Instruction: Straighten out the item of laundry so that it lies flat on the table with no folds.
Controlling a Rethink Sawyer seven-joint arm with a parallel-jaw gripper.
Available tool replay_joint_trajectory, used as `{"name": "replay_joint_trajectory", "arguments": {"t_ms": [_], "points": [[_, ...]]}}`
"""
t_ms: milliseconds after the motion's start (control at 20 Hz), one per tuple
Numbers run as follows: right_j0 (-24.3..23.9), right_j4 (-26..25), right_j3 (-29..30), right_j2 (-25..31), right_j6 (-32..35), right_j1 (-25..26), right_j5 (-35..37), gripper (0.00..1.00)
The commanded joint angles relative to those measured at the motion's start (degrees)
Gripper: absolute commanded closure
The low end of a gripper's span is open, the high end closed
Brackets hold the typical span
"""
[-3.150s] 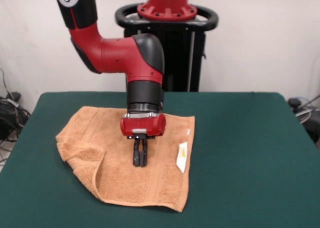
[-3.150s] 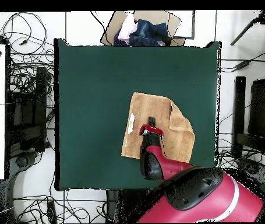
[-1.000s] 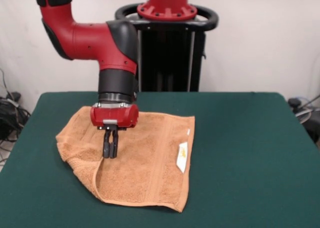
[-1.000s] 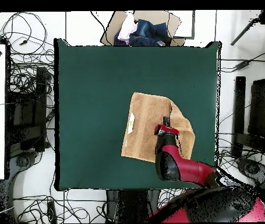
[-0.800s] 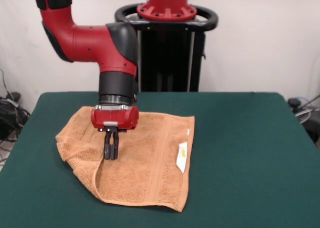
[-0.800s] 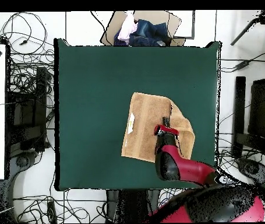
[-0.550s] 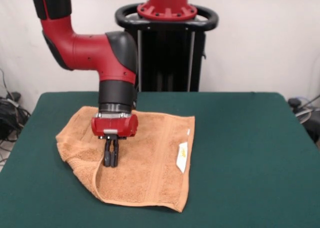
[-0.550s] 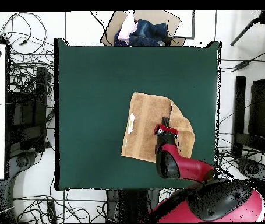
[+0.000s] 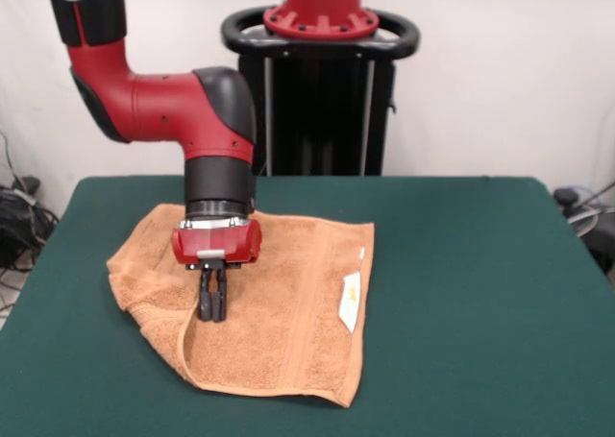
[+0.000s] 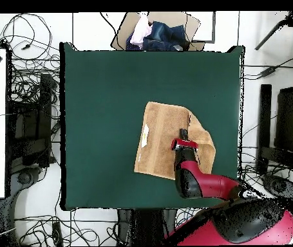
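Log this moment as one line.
gripper: shut, down at fold edge | towel: left side folded over | table: towel not flat

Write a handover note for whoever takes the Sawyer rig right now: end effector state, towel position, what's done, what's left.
End effector: fingers shut, angled downward, tips at or just above the towel beside the folded-over flap; no cloth visibly gripped.
Towel: on the green table, in the front view left of centre. Its right part lies flat with the white tag showing; its left side is folded over onto itself, with a raised edge curving toward the near corner.
Done: nothing visibly straightened yet.
Left: grasp the folded flap's edge, pull it outward to the left in the front view, and smooth it until the towel lies flat.
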Motion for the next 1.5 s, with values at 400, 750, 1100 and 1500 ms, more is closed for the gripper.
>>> {"name": "replay_joint_trajectory", "arguments": {"t_ms": [400, 750, 1100, 1500], "points": [[0.5, 2.9, -7.6, 0.8, 8.1, 7.2, 9.6, 1.0], [3.0, 8.0, -6.3, -4.0, 6.7, 6.6, 8.4, 1.0], [2.8, 8.2, -5.1, -5.8, 6.5, 5.7, 8.8, 1.0], [3.8, 9.6, -3.2, -9.1, 5.8, 3.7, 10.0, 1.0]]}}
